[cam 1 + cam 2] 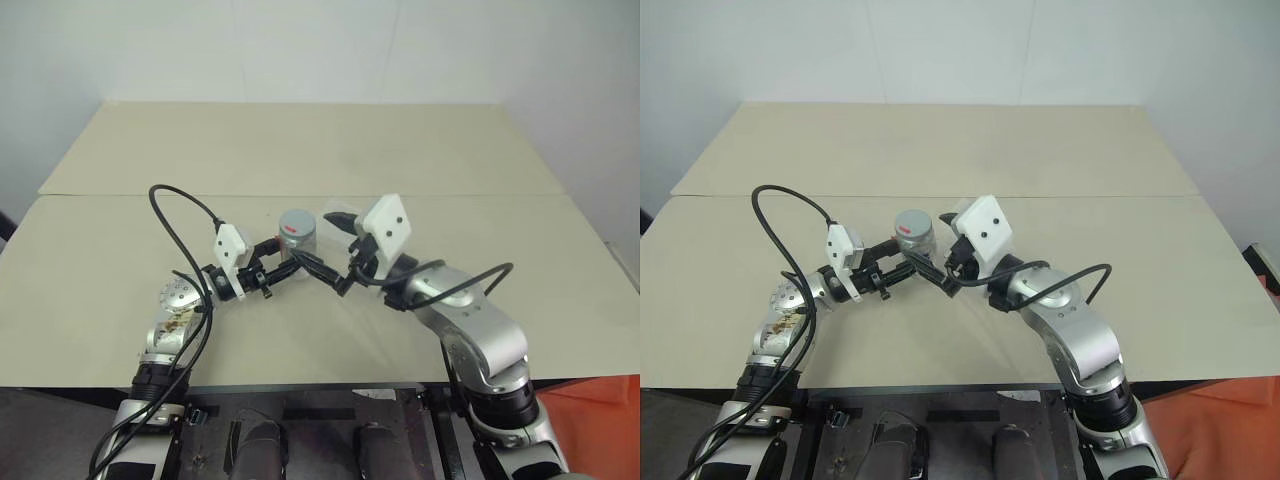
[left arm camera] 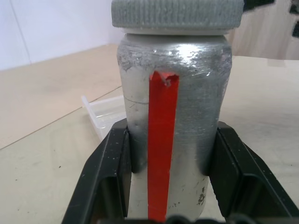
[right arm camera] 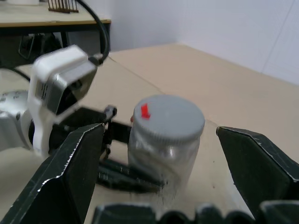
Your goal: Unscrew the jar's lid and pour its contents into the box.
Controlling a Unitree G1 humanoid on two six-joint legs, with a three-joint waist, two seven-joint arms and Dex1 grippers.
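On the tan tabletop (image 1: 300, 160), the left hand (image 1: 283, 268) is clamped on the jar (image 1: 296, 240) with its lid (image 3: 170, 116) on, and the right hand (image 1: 335, 252) waits nearby, fingers apart.

Head overview, wrist close-ups of jar (image 2: 173, 116)

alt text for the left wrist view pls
The left gripper is shut on the jar, its red stripe facing the camera and its grey lid still on. The translucent box lies behind on the table.
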